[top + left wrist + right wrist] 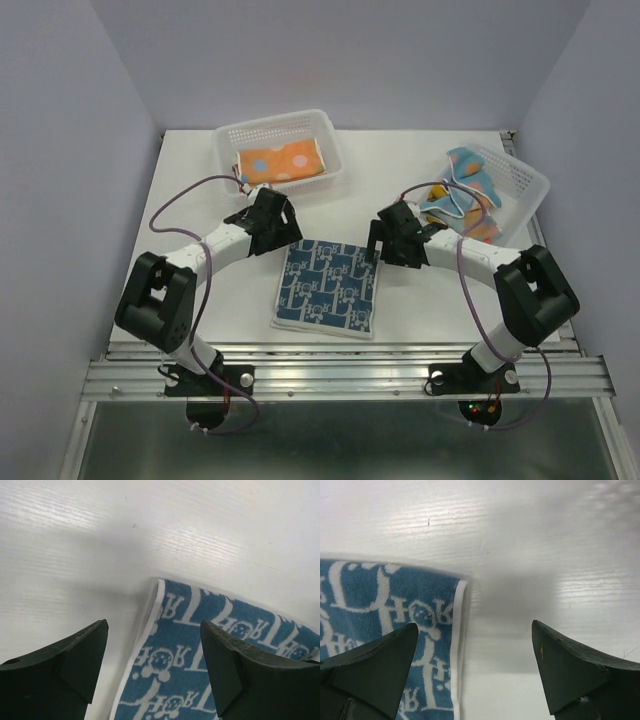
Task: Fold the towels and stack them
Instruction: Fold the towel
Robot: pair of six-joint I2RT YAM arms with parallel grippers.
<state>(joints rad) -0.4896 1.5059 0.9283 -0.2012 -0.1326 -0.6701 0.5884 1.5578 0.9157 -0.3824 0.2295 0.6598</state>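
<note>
A navy towel with a white pattern lies flat and folded on the white table between the two arms. My left gripper hovers open over its far left corner, nothing between the fingers. Over the towel's far right corner my right gripper is open too, and empty. An orange dotted towel rests folded in the far left basket. Light blue spotted towels lie crumpled in the right basket.
A white perforated basket stands at the back left and another at the back right, close beside the right arm's wrist. Purple cables loop off both arms. The table's near edge is a metal rail.
</note>
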